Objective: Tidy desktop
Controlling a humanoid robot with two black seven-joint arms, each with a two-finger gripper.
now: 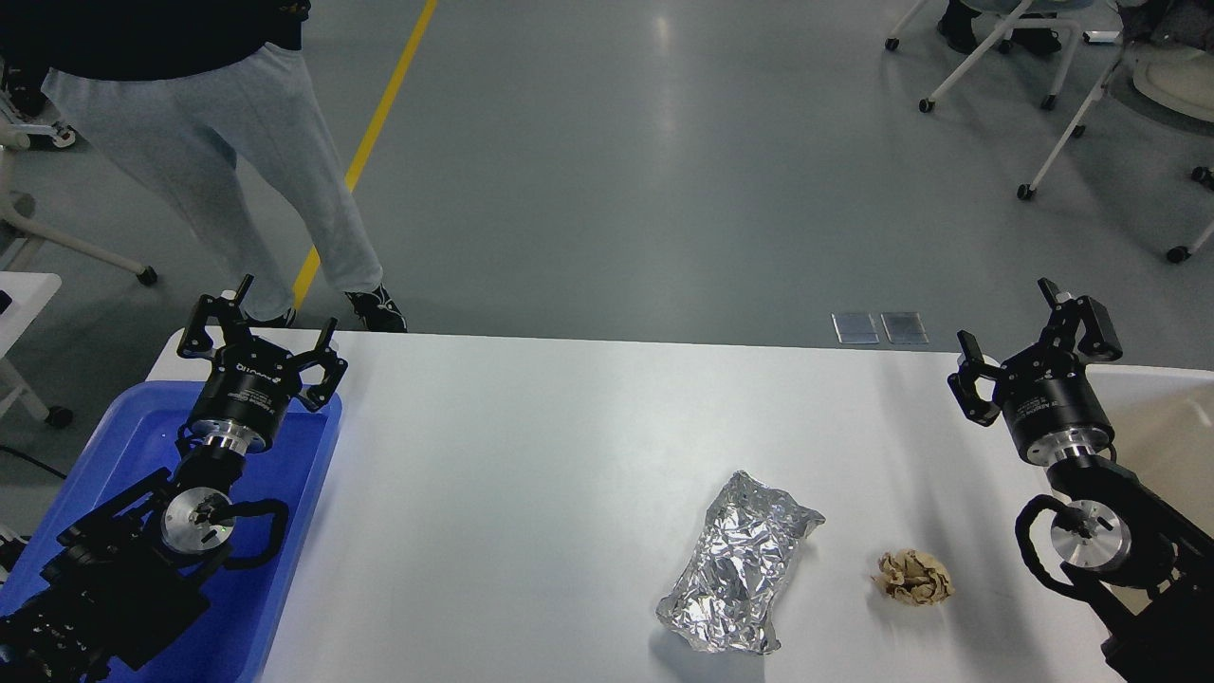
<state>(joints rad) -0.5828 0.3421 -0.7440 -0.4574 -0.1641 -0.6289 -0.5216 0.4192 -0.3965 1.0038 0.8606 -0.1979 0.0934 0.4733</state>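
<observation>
The white desktop [531,474] fills the lower middle of the head view. On it lie a crumpled silver foil packet [740,574] and, to its right, a small crumpled brown paper ball [913,577]. My left gripper [282,305] is open and empty above the far end of the blue tray, at the table's left edge. My right gripper [1007,324] is open and empty above the table's far right corner, well behind the paper ball.
A blue plastic tray [294,531] sits at the table's left end under my left arm. A beige bin [1162,417] stands off the right end, partly hidden by my right arm. A person [218,142] stands beyond the far left corner. Wheeled chairs [1072,85] stand at the back right.
</observation>
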